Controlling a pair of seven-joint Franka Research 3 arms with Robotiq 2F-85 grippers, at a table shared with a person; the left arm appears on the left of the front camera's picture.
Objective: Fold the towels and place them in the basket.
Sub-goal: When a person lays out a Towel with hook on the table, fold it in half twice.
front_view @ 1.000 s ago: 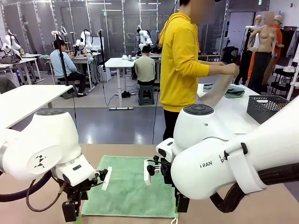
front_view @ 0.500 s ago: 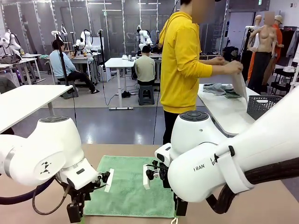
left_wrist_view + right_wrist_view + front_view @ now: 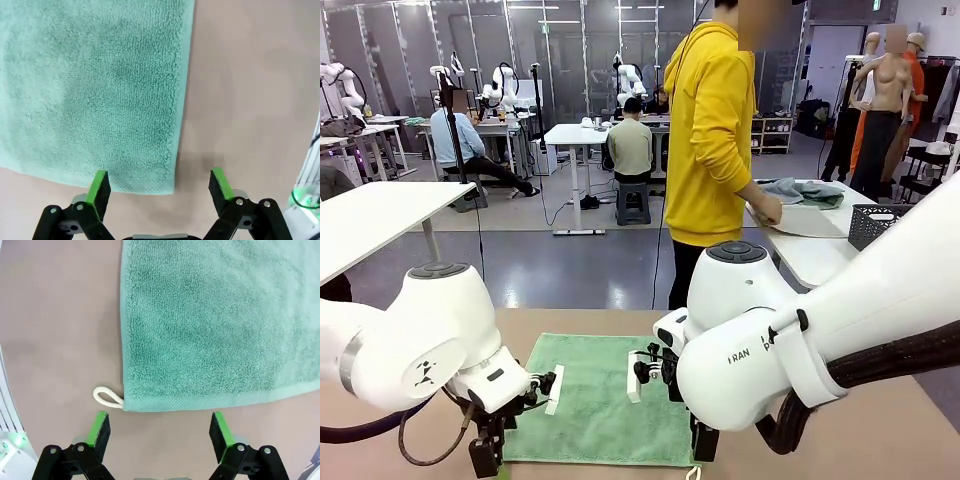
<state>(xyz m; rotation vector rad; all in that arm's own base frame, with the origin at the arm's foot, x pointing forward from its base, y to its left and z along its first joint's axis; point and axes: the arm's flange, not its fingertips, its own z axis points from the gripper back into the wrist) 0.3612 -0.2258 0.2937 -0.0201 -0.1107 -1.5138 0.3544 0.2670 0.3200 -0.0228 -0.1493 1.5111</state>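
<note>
- Hanging just over the near left corner of the green towel (image 3: 600, 400), the left end effector (image 3: 159, 175) has its two fingers spread wide and holds nothing.
- In the left wrist view that corner lies between the green pads, closer to one pad than the other. I think the end effector should slide over a little, so the corner sits in the middle before it goes down.
- The green towel lies flat and open on the brown table (image 3: 250, 75), between the two arms. It is not folded yet.
- The right end effector (image 3: 159, 415) is wide open and empty too. It hangs over the near right corner, where a small white loop (image 3: 107, 396) sticks out.
- To fold well, I think both should pinch their corners at the same time and grab only the edge of the cloth, not the loop.
- Then they should lift just a little and carry the near edge over to the far edge, keeping the sides lined up.
- Farther right, a person in a yellow top (image 3: 710, 130) presses a hand (image 3: 767, 210) on a pale towel (image 3: 815, 222) on the far table (image 3: 810, 262).
- The basket (image 3: 885, 225) sits at the far right on that table, well apart from the green towel.
</note>
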